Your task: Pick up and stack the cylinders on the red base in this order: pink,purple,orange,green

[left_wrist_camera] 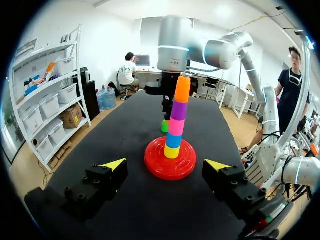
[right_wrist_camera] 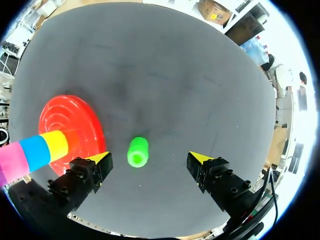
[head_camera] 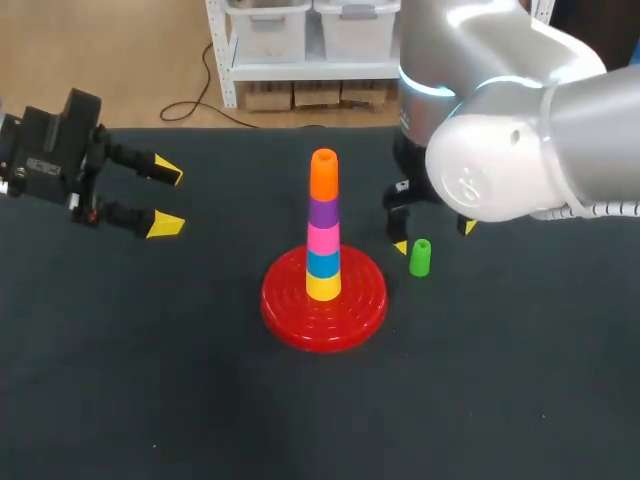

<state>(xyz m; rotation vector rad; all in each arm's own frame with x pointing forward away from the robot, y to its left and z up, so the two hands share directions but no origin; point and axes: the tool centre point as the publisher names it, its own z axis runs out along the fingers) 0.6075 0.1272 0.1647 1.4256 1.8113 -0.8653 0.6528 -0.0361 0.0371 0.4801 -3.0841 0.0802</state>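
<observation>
A red base [head_camera: 355, 300] in the middle of the table carries a stack [head_camera: 323, 225]: yellow, blue, pink, purple, orange from bottom to top. A green cylinder [head_camera: 420, 257] stands upright on the table just right of the base. My right gripper [head_camera: 432, 236] hangs open above and behind it; in the right wrist view the green cylinder [right_wrist_camera: 137, 151] lies between and under the spread fingers [right_wrist_camera: 150, 159], untouched. My left gripper [head_camera: 165, 196] stands open at the table's left, holding nothing. Ahead of it in the left wrist view [left_wrist_camera: 165, 164] are the base [left_wrist_camera: 170, 162] and the stack [left_wrist_camera: 177, 117].
The black table [head_camera: 150, 380] has free room in front and at both sides of the base. The right arm's large white elbow [head_camera: 520, 150] hangs over the back right of the table.
</observation>
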